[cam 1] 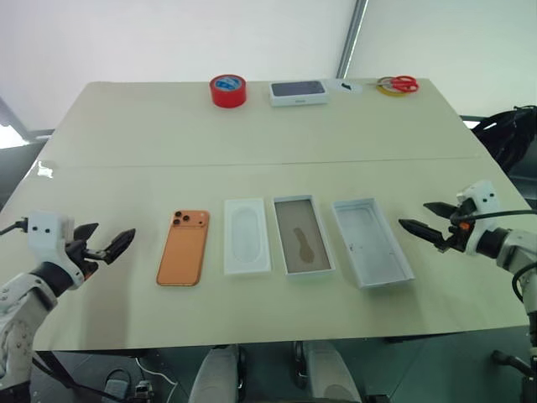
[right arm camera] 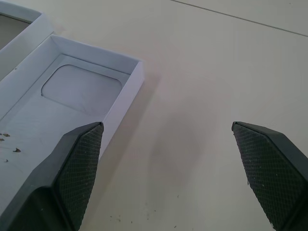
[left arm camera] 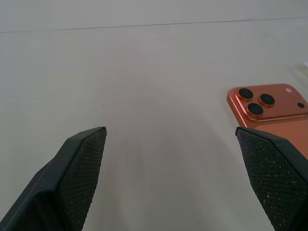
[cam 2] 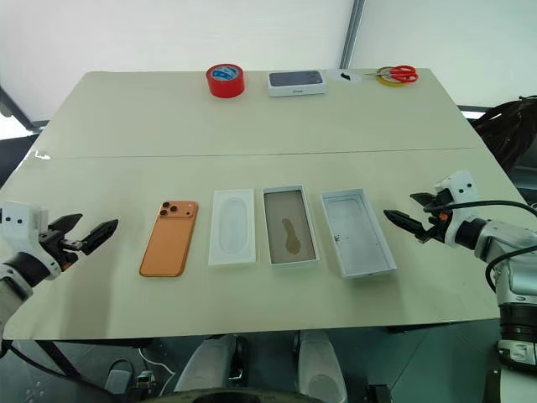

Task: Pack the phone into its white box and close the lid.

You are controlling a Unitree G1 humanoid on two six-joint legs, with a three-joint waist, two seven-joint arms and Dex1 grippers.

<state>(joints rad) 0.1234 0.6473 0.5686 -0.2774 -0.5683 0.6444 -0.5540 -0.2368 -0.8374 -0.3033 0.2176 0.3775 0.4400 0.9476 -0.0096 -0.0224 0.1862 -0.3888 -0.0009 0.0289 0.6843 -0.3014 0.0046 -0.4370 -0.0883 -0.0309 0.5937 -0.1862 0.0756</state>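
Note:
The orange phone (cam 1: 183, 248) lies camera side up on the table, left of centre. Right of it, side by side, lie a white insert with an oval recess (cam 1: 247, 236), the white box (cam 1: 303, 235) with its grey-brown floor showing, and the lid (cam 1: 372, 242) with its white inside up. My left gripper (cam 1: 113, 230) is open just left of the phone (left arm camera: 269, 108), with nothing between its fingers. On the far side, my right gripper (cam 1: 414, 214) is open a short way right of the lid (right arm camera: 72, 96), holding nothing and not touching it.
At the table's far edge stand a red tape roll (cam 1: 228, 90), a small white box with a dark top (cam 1: 298, 92), and red-handled scissors (cam 1: 401, 83) on a yellow tape roll. Black cables (cam 1: 516, 134) hang off the right side. A seam (cam 1: 252, 162) crosses the table.

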